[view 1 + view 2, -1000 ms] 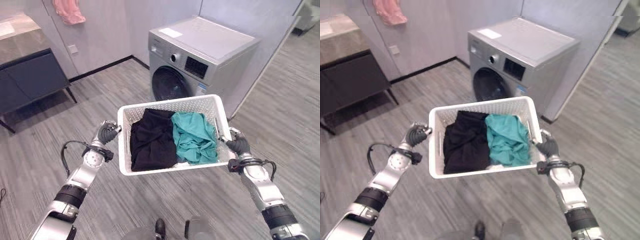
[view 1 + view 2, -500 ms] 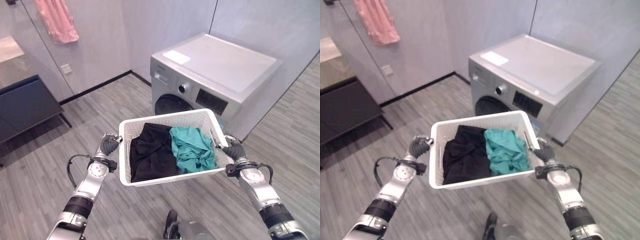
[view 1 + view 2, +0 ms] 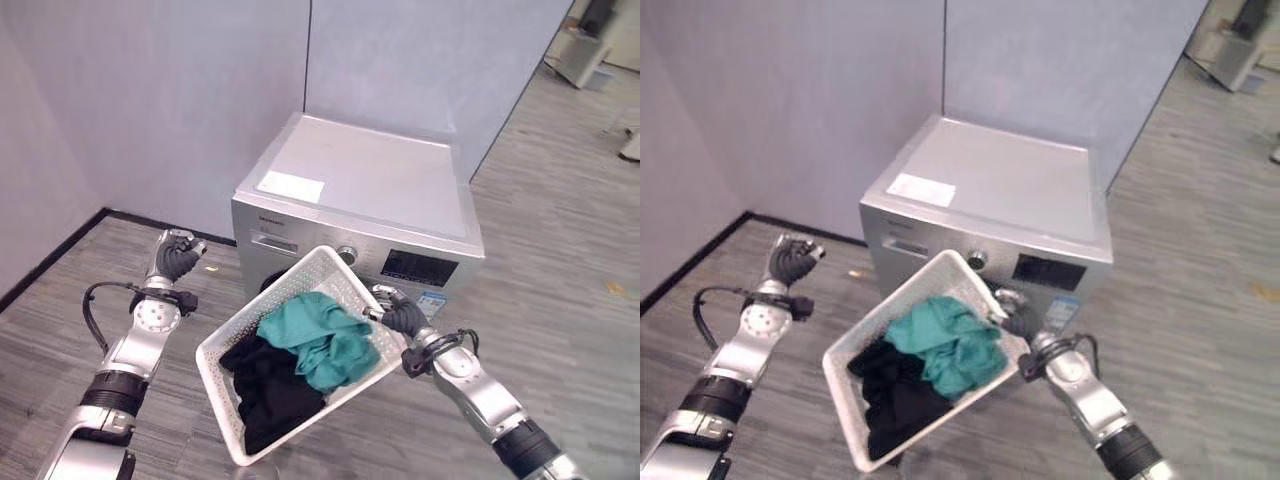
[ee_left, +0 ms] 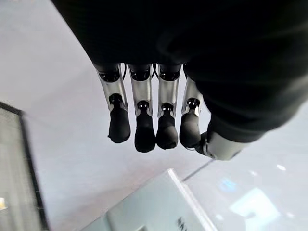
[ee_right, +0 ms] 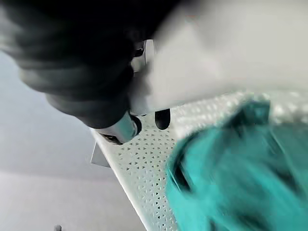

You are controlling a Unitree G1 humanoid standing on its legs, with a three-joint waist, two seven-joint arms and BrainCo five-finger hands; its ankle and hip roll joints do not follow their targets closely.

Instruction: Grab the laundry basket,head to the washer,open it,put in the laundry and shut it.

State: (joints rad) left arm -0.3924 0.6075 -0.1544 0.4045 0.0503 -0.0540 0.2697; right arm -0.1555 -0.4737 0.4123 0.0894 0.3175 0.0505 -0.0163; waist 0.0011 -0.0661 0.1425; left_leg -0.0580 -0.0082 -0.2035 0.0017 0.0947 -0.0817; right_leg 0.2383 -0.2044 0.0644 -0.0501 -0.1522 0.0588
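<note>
Basket: white laundry basket point(image 3: 222, 378), tilted, holding teal cloth point(image 3: 318, 340) and black cloth point(image 3: 265, 388).
Right hand point(image 3: 398, 317): apparently clasping basket's rim.
Left hand point(image 3: 172, 256): curled, empty.
Washer point(image 3: 370, 190): just behind.

From my right wrist camera I see my right hand point(image 5: 96, 91), under its dark ribbed cover, with a silver finger point(image 5: 122, 129) curled against the rim of the white laundry basket point(image 5: 144, 173). The perforated basket wall runs beside the hand. Teal cloth point(image 5: 231, 163) lies bunched inside, against that wall. Grey wall point(image 5: 43, 192) shows beyond the basket.
</note>
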